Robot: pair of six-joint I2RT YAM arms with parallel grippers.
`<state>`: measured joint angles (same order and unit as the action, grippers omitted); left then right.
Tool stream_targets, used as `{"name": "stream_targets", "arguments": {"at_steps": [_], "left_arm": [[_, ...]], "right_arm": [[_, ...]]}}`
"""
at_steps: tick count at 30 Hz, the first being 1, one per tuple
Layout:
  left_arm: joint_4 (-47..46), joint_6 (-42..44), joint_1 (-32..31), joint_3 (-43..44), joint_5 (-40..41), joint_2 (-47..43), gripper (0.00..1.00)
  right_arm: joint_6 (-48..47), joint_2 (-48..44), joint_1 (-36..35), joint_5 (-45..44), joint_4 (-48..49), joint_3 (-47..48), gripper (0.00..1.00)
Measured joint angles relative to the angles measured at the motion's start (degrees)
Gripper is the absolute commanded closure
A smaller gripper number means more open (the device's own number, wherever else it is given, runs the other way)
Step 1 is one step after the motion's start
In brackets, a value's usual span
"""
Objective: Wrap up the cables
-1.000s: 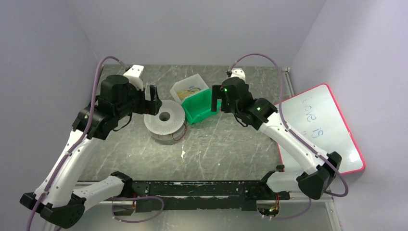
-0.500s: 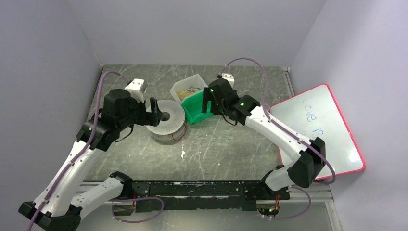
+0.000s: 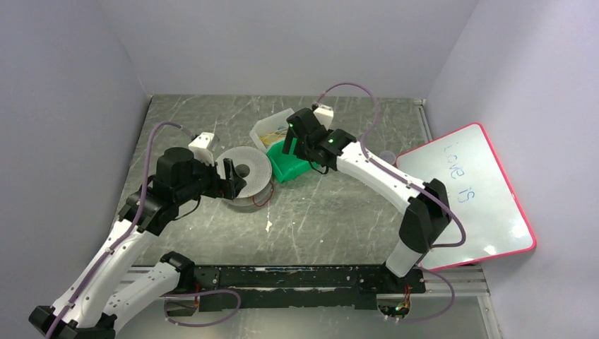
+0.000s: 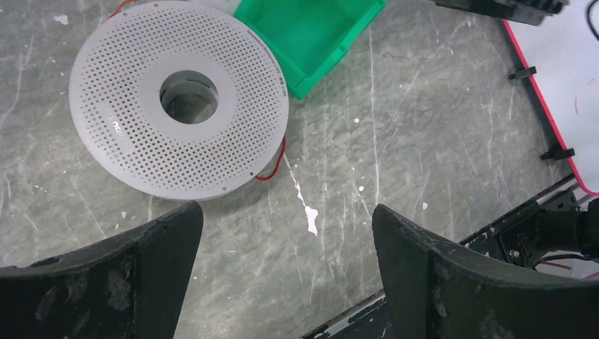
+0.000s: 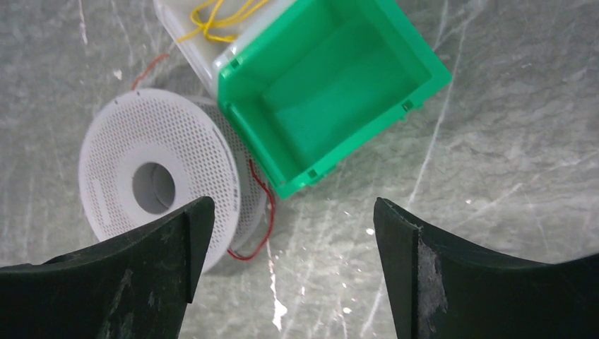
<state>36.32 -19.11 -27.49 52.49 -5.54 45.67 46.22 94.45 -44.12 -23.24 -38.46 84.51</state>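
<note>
Marbled table (image 3: 339, 212), yellow cables (image 5: 215, 18) tangled in white bin (image 5: 205, 60), red cable (image 5: 271, 212) by spool (image 5: 198, 148), left tool (image 4: 286, 212) and right tool (image 5: 293, 205) released

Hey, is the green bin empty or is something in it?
Empty. The right wrist view shows the green bin with a bare floor; the yellow cables lie in the white bin beside it.

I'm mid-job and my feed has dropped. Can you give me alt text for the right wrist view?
The right end effector hangs open above an empty green bin, gripping nothing. A clear bin holding yellow cables sits beside its upper-left edge, and a perforated grey spool lies to the left with a red cable looping out from under it.
</note>
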Motion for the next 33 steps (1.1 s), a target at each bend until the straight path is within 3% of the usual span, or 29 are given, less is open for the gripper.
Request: {"name": "stream_targets", "arguments": {"at_steps": [6,14,30,33], "left_arm": [[-1.27,-0.22,0.00,-1.64,-0.70,-1.66,0.07],[-2.62,0.02,0.00,-5.01,-0.72,-2.49,0.07],[-3.87,0.26,0.00,-6.49,-0.74,-3.30,0.07],[-3.89,0.26,0.00,-6.49,-0.74,-3.23,0.07]], "right_arm": [[2.82,6.43,0.00,-0.87,0.85,6.60,0.16],[6.75,23.02,0.04,-3.98,-2.38,24.28,0.23],[12.52,38.97,3.23,-4.26,-7.19,37.20,0.28],[12.92,40.15,4.26,-3.41,-7.30,37.35,0.33]]}}
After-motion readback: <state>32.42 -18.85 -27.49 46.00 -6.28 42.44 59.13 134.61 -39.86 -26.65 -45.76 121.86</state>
